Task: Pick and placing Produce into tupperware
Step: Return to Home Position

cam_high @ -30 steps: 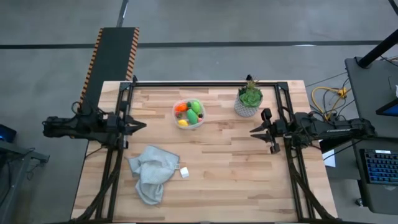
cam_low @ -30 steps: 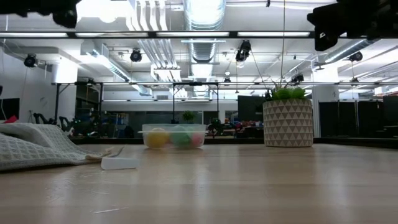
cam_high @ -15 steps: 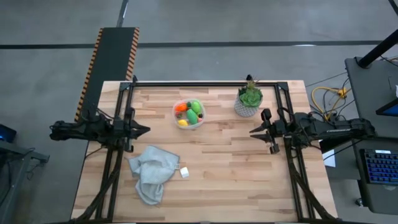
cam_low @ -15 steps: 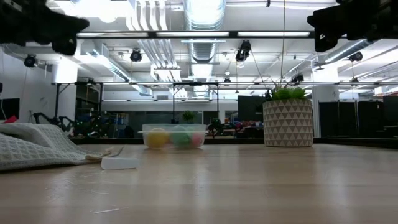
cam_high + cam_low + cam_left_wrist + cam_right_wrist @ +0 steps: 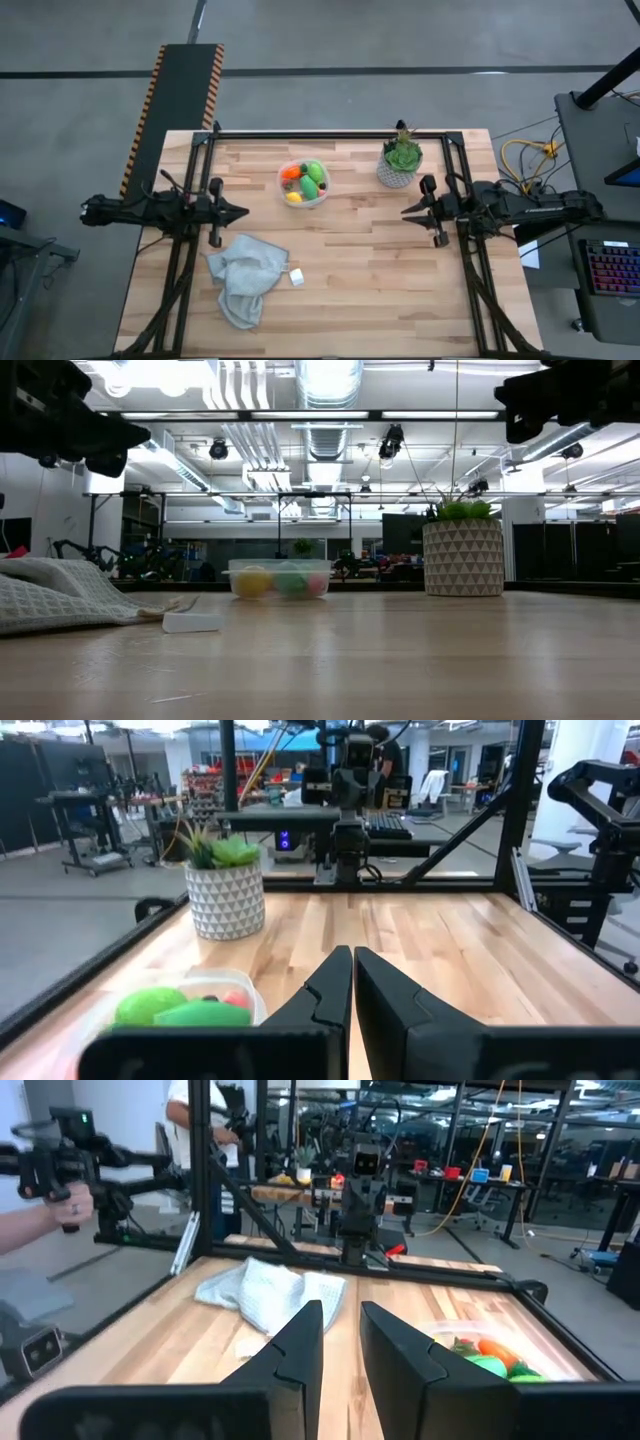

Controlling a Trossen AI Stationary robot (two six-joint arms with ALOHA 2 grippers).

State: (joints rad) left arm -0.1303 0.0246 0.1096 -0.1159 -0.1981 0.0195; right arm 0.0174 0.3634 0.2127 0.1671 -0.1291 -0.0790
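Observation:
The clear tupperware [image 5: 304,184] stands on the far middle of the table, and the produce lies inside it: green pieces, an orange one, a yellow one and a small red one. It also shows low in the left wrist view as the tupperware [image 5: 175,1010] and in the low view as the tupperware [image 5: 280,578]. My left gripper [image 5: 243,212] hovers above the table's left side, shut and empty, pointing toward the centre. My right gripper [image 5: 405,211] hovers at the right side, a little open and empty, and faces the left one.
A potted plant [image 5: 400,160] in a white patterned pot stands right of the tupperware. A crumpled grey cloth [image 5: 245,275] lies near-left, with a small white cube [image 5: 296,277] beside it. Bare wood lies between the grippers. A person's hand [image 5: 40,1200] shows beyond the table.
My left arm has come down; its gripper now stands over the table's left part. The right arm and the objects have kept still.

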